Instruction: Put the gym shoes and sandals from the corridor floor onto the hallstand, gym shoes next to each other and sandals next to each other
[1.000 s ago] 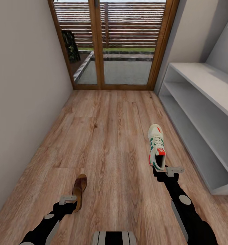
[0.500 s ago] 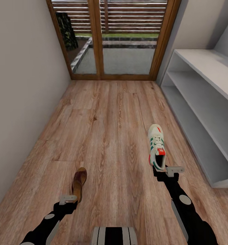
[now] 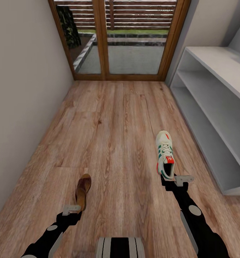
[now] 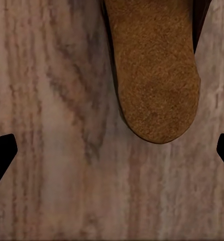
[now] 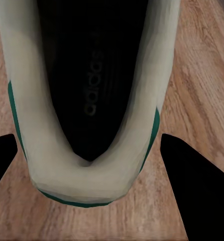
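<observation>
Wood-plank corridor floor (image 3: 112,118) underfoot: left gripper (image 3: 76,212), jaws spread, holds nothing at the sandal (image 3: 83,191); right gripper (image 3: 177,182), jaws spread, straddles the gym shoe (image 3: 164,154), "adidas" readable inside (image 5: 94,80). Hallstand (image 3: 220,104) shelves bare along the floor's right edge.

We see even, bright daylight from the glass door (image 3: 121,39). Soft shadows lie on the floor (image 3: 112,118). Both wrist views are blurry and close; wide-angle stretching leaves straight edges straight.
</observation>
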